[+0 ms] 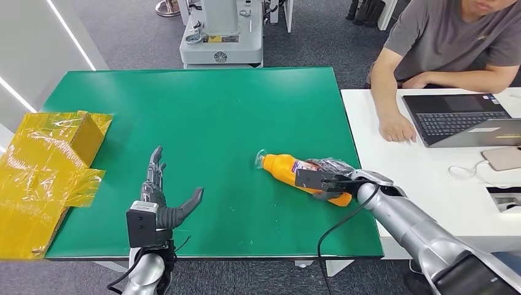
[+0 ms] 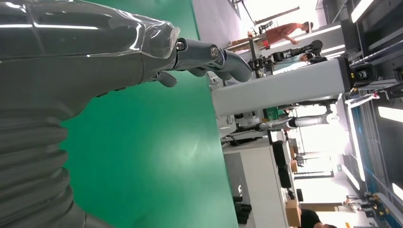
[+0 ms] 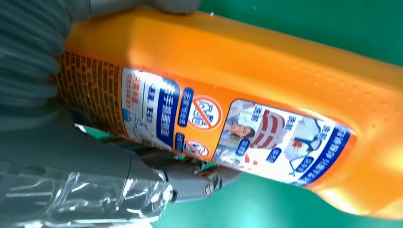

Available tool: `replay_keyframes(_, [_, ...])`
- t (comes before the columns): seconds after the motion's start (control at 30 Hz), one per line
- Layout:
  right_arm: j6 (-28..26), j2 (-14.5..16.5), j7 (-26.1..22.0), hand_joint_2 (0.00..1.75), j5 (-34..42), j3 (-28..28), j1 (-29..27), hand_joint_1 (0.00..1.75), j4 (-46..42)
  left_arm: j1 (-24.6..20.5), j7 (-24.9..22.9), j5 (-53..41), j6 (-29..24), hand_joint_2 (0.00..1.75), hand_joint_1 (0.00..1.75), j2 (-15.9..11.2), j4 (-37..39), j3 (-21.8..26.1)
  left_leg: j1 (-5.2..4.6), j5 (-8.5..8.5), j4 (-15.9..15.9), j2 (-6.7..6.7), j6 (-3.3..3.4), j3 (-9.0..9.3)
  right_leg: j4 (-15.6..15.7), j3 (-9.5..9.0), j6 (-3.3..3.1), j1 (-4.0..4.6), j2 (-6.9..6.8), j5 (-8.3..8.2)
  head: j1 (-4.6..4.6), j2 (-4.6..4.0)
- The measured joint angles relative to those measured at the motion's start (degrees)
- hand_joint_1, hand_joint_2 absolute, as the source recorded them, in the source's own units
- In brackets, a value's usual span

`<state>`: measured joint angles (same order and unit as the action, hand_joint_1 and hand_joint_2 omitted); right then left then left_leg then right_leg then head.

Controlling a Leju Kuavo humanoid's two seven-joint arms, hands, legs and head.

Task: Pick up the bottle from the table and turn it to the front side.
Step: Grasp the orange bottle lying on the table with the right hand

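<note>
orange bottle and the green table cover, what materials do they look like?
Orange bottle: looks like opaque moulded plastic, semi-gloss, with soft highlights and a dimpled patch near one end; its printed label seems a glossy film sticker. The right hand grips it. Green table cover: probably a matte mat or felt-like sheet, evenly coloured with only faint sheen; hard to say which.

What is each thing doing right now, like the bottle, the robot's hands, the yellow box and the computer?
Orange bottle: on its side, gripped by the right hand, clear cap pointing toward the table's middle.
Right hand: fingers wrapped around the bottle.
Left hand: holding nothing, fingers spread over the green table.
Yellow box: flaps open, at the table's left edge.
Laptop: lid open, on the white desk.
</note>
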<state>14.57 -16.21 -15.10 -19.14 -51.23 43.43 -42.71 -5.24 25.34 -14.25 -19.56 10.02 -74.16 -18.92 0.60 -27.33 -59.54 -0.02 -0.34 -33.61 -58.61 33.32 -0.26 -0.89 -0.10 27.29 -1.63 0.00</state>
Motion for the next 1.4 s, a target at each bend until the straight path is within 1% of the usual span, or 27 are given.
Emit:
replay_keyframes(0.1, [-5.16, 1.47, -0.42, 1.75, 1.4, 2.36, -1.4, 1.75, -0.19, 0.44, 0.08, -0.03, -0.51, 1.75, 0.0, 0.02, -0.01, 0.12, 0.0, 0.0, 0.0, 0.0, 0.0, -0.01, 0.0, 0.01, 0.0, 0.0, 0.01, 0.0, 0.0, 0.0])
replay_keyframes(0.3, [-12.73, 4.85, -2.24, 1.75, 3.05, 7.2, -3.9, 1.75, -2.05, 1.08, 0.45, -0.45, -1.03, 1.75, 0.0, 0.19, -0.03, 0.16, 0.01, 0.0, 0.03, 0.01, 0.0, -0.01, -0.02, 0.04, -0.01, 0.01, 0.01, 0.01, -0.01, 0.0])
replay_keyframes(0.57, [-25.54, 9.55, -6.65, 1.75, 0.31, 11.95, -7.13, 1.75, -5.98, 1.07, 1.01, -0.17, -1.43, 1.75, 0.0, 0.63, -0.03, 0.68, 0.02, 0.0, 0.04, 0.02, 0.0, -0.01, -0.01, 0.04, -0.01, 0.02, 0.0, 0.01, -0.01, 0.0])
replay_keyframes(0.63, [-28.28, 10.38, -7.86, 1.75, -0.73, 12.55, -8.17, 1.75, -7.13, 0.88, 1.23, 0.86, -0.48, 1.75, 0.0, 0.67, -0.03, 0.77, 0.01, 0.0, 0.04, 0.02, -0.01, -0.01, -0.01, 0.05, -0.01, 0.02, 0.01, 0.01, -0.01, 0.0])
replay_keyframes(0.67, [-29.17, 10.72, -8.48, 1.75, -1.05, 12.76, -8.67, 1.75, -7.75, 0.67, 1.43, 2.36, 1.05, 1.75, 0.0, 0.69, -0.03, 0.8, 0.01, 0.0, 0.04, 0.02, 0.0, -0.02, 0.0, 0.06, -0.01, 0.02, 0.01, 0.02, -0.01, 0.0])
replay_keyframes(0.7, [-29.77, 10.97, -9.24, 1.75, -1.26, 12.89, -9.12, 1.75, -8.36, 0.4, 1.68, 4.93, 3.75, 1.75, 0.0, 0.69, -0.03, 0.82, 0.01, 0.0, 0.03, 0.01, 0.0, -0.02, 0.0, 0.06, -0.01, 0.02, 0.0, 0.01, -0.01, 0.0])
replay_keyframes(0.8, [-30.28, 11.5, -11.68, 1.75, -1.31, 12.96, -9.9, 1.75, -10.0, -0.46, 2.34, 13.52, 13.58, 1.75, 0.0, 0.6, -0.03, 0.84, 0.01, 0.0, 0.03, 0.02, 0.0, -0.03, -0.01, 0.06, -0.01, 0.02, 0.01, 0.01, -0.01, 0.0])
replay_keyframes(0.83, [-30.34, 11.6, -12.37, 1.75, -1.29, 12.96, -10.06, 1.75, -10.44, -0.7, 2.42, 14.89, 15.32, 1.75, 0.0, 0.56, -0.03, 0.84, 0.01, 0.0, 0.03, 0.02, 0.0, -0.02, -0.01, 0.06, -0.01, 0.02, 0.02, 0.01, -0.01, 0.0])
replay_keyframes(0.9, [-30.59, 11.66, -13.83, 1.75, -1.3, 12.94, -10.36, 1.75, -11.18, -1.09, 2.35, 16.39, 17.13, 1.75, 0.0, 0.46, -0.03, 0.84, 0.01, 0.0, 0.03, 0.02, 0.0, -0.02, -0.01, 0.06, -0.01, 0.02, 0.01, 0.01, 0.0, 0.0])
replay_keyframes(1.0, [-30.92, 11.69, -16.19, 1.75, -1.41, 12.82, -10.69, 1.75, -12.0, -1.66, 1.91, 17.87, 19.15, 1.75, 0.0, 0.22, -0.03, 0.84, 0.01, 0.0, 0.03, 0.02, 0.0, -0.03, -0.01, 0.06, -0.01, 0.02, 0.01, 0.01, 0.0, 0.0])
replay_keyframes(1.1, [-30.06, 11.84, -18.0, 1.75, -1.12, 12.66, -10.82, 1.75, -12.35, -2.73, 1.74, 18.04, 19.83, 1.75, 0.0, -0.02, -0.02, 0.84, 0.01, 0.0, 0.03, 0.02, 0.0, -0.03, -0.01, 0.06, -0.01, 0.02, 0.01, 0.01, -0.01, 0.0])
replay_keyframes(1.4, [-21.34, 12.78, -18.97, 1.75, 1.71, 11.48, -10.39, 1.75, -11.83, -5.63, 1.48, 17.76, 20.37, 1.75, 0.0, -0.82, 0.24, 0.66, 0.02, 0.0, 0.03, 0.02, -0.01, -0.03, -0.02, 0.06, -0.01, 0.02, 0.01, 0.01, -0.02, 0.0])
